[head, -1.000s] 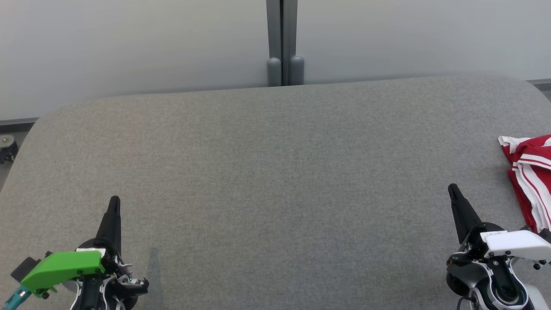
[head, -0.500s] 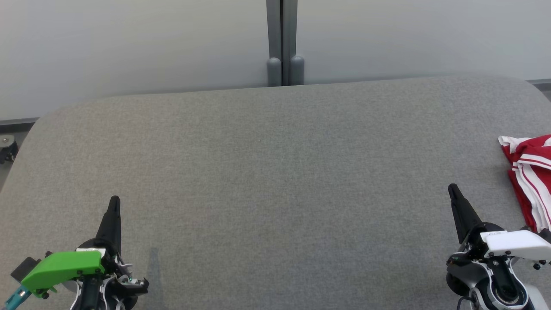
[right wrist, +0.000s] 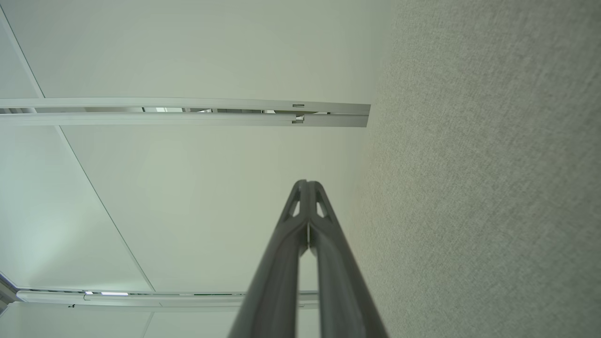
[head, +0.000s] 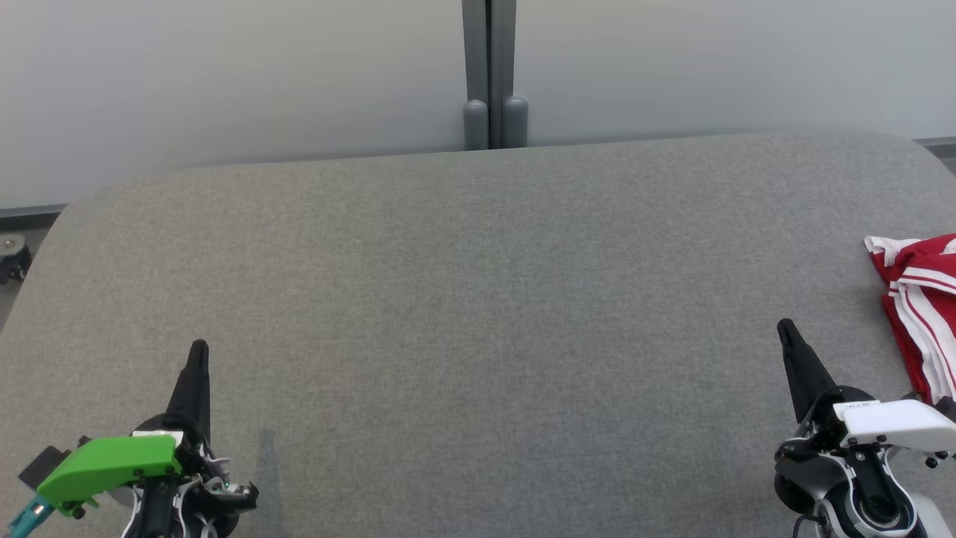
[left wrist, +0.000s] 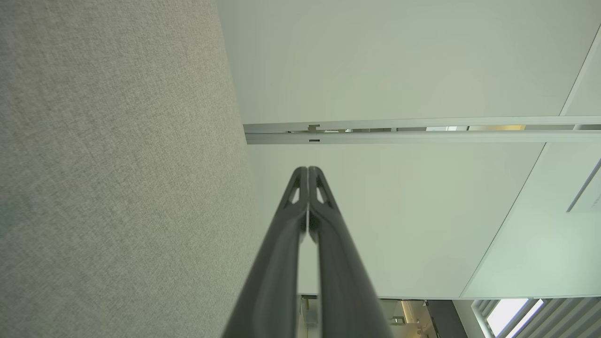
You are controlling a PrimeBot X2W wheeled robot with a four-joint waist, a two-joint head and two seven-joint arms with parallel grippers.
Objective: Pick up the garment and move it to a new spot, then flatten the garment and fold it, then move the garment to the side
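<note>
The red striped garment (head: 920,314) lies just right of the right claw (head: 785,329), far from the left claw (head: 199,348). Both claws are pinched together, empty.

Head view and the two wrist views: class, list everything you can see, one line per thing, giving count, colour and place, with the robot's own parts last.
garment: one, red with white stripes, bunched at the table's right edge, cut off by the frame.
table: one, grey fabric top, rounded corners, spans the view.
wall panels: two, pale, behind the table.
post: one, grey, upright between the panels.
castor: one, dark, floor beyond the table's left corner.
left end effector: one, black fingers shut, green cover, lower left.
right end effector: one, black fingers shut, white cover, lower right.
</note>
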